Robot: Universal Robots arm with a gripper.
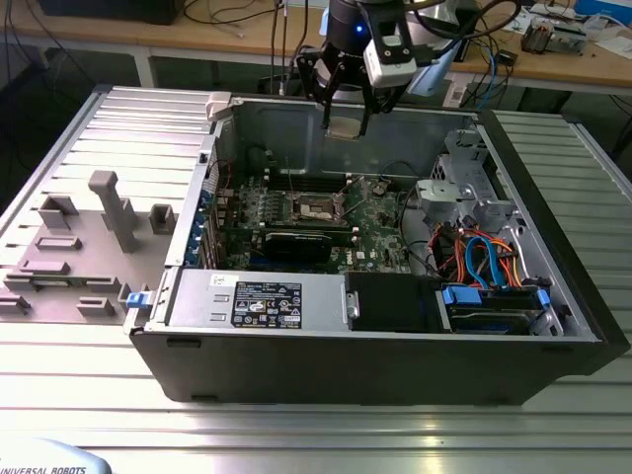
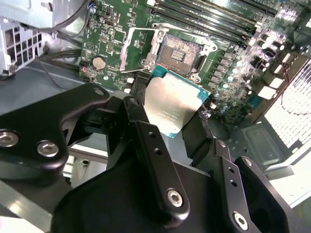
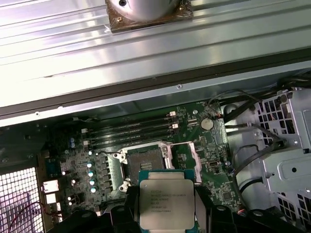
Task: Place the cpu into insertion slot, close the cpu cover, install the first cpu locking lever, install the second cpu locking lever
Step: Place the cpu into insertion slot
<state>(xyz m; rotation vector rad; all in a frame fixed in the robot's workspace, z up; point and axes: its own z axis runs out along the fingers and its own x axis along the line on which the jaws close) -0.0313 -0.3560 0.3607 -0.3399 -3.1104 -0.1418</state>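
Claw [image 2: 171, 112] is clenched on the cpu [image 2: 172, 107], its black fingers [image 2: 146, 131] pressing two opposite edges. The chip is held silvery top outward, w/ a green rim showing in the second wrist view. The first wrist view has the cpu [image 3: 166, 204] face-on, print on its lid, fingers [image 3: 130, 206] either side.

Both wrist views show the insertion slot [image 2: 181, 50] apart from the chip w/ its dark contact field bare. The cpu cover [image 2: 137, 47] is flipped open along one side of the slot. The first wrist view also takes in the memory slots [image 3: 131, 133] running just beside the insertion slot [image 3: 143, 162].

The exterior view adds height: the claw [image 1: 346, 117] hangs well above the green board [image 1: 375, 232], near the far wall of the open pc case [image 1: 395, 370], w/ the slot [image 1: 314, 207] about mid-board.

The case lies on a ribbed metal worktop [image 1: 296, 434]. Grey fixture blocks [image 1: 111, 207] sit toward the worktop's edge at the exterior view's left.
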